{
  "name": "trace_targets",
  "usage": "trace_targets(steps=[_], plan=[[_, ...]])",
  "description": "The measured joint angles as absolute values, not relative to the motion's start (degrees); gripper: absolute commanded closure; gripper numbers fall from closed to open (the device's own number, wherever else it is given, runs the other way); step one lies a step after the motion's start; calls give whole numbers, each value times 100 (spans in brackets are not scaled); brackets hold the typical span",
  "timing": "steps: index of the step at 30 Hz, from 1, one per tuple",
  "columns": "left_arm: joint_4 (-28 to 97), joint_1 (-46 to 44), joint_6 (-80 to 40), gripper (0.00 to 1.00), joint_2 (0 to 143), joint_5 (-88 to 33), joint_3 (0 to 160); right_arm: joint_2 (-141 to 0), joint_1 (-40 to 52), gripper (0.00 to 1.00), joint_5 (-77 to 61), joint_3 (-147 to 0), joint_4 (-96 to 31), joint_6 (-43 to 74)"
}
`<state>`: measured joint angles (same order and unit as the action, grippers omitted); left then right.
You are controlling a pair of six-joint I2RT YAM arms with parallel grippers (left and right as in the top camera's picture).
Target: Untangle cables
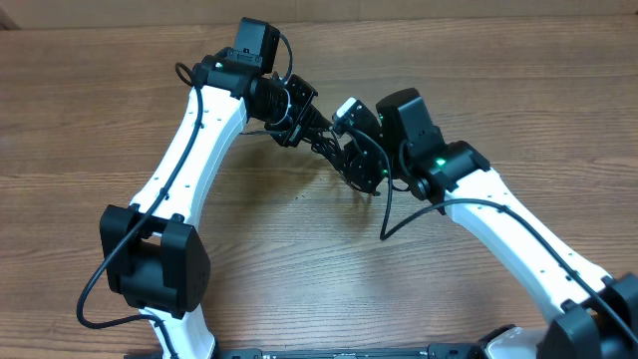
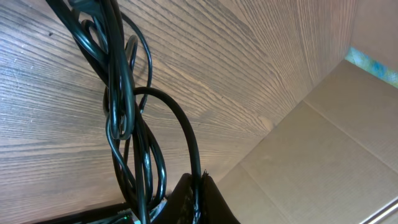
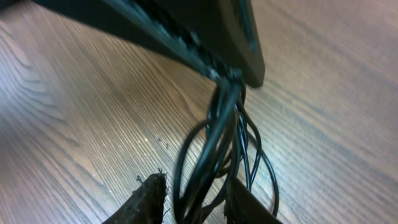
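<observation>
Left gripper (image 3: 233, 73) is pinched tight on the cables (image 2: 121, 112). The cables are thin, black and shiny. They are bunched in one messy clump, with loops that cross and wrap over each other. One bigger loop bends out to the side of the clump.

From the left gripper the clump runs in between the two fingers (image 3: 149, 200) of the right gripper (image 1: 351, 160). One finger is on each side of the clump, very near it. I cannot tell if these fingers are pressing on the cables or just sitting beside them.

Seen from above, the two grippers meet tip to tip over the far middle of the table (image 1: 299, 269). The cables are a small dark knot between them. The white left arm (image 1: 189, 150) reaches in from the near left. The white right arm (image 1: 518, 224) reaches in from the near right. A thick black wire (image 1: 100, 289) loops out by the left arm.

The table is brown wood with wavy lines in it. Brown cardboard (image 2: 323, 137) stands at the table's edge.
</observation>
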<state>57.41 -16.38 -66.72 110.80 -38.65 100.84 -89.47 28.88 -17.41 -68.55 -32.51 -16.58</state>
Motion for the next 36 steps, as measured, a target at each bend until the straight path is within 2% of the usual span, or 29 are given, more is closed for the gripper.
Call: trace_targets(steps=[5,8,27,36], plan=[[5728,-1643,-6726,96,11080,-3881,10084,-9115,2891,92,-1612,-6855,-3260,-1656],[5723,-1643,-6742,96,11080,-3859,10084,-9115,2893,94,-1577,-6855,-3260,-1656],[6016,-1662,-6744,96,11080,-2755,10084,-9102,2891,96,-2171,-6855,-3194,-1651],[6154,-1691,-6716,96,11080,-2591,10084,-8683,2891,96,-2228,-6855,-3103,-1651]])
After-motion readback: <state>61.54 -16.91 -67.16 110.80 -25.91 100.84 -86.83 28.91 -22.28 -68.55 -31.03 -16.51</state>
